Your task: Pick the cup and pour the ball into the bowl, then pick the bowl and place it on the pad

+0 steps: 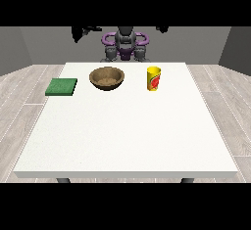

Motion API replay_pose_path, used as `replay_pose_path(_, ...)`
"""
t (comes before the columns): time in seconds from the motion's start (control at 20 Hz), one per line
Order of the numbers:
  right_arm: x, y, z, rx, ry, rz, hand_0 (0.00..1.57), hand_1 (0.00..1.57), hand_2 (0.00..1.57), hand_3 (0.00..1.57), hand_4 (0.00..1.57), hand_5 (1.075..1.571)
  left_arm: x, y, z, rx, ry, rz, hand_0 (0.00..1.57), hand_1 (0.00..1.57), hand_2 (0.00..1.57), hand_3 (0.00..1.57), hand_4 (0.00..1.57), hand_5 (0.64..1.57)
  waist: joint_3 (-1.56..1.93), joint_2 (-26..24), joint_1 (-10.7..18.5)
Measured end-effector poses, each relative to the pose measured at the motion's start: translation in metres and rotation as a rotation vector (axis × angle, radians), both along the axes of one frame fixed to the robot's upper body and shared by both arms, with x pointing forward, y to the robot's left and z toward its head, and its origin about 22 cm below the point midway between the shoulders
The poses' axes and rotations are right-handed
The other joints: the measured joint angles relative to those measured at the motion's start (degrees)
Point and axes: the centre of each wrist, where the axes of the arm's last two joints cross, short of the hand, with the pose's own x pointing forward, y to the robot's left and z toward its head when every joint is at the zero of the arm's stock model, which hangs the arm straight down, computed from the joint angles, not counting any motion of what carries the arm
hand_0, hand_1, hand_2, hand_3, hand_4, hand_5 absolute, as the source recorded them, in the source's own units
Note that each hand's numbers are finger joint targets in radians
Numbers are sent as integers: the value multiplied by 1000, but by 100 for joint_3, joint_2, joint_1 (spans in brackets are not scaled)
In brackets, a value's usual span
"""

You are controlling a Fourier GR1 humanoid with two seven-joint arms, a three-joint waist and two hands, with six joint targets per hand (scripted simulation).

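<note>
Raised hands (83,31), one cup (154,79), one bowl (107,78)

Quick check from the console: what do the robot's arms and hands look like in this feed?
Both hands are black: the hand at the view's left and the hand at the view's right. The hips carry purple curved bands on a grey and black body. No cables or markings are discernible.

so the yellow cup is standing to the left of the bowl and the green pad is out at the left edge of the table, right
Not quite. In the front view the yellow cup stands upright to the right of the bowl, not the left. The green pad does lie near the left edge of the table.
</note>
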Motion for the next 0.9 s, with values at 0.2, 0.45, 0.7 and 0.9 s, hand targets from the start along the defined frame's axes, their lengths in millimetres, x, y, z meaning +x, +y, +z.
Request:
replay_pose_path(0.2, 22, -5, 10, -2, -88, 27, 0, 0, 0, 0, 0, 1564, 25, 5, 13, 46, -93, 12, 0, 0, 0, 0, 0, 1317, 1, 702, -59)
replay_pose_path(0.45, 40, -13, 14, -6, -174, 58, 0, 0, 0, 0, 0, 1560, 54, 25, 16, 105, -175, 53, 0, 0, 0, 0, 0, 1255, 0, 1429, -198)
replay_pose_path(0.7, 50, -26, 8, -29, -191, 71, 0, 0, 0, 0, 0, 1561, 76, 44, 4, 141, -180, 83, 0, 0, 0, 0, 0, 1250, -1, 1607, -316)
replay_pose_path(0.9, 59, -30, 6, -35, -180, 80, 0, 0, 0, 0, 0, 1562, 91, 48, -13, 148, -166, 95, 0, 0, 0, 0, 0, 1244, -2, 1570, -383)
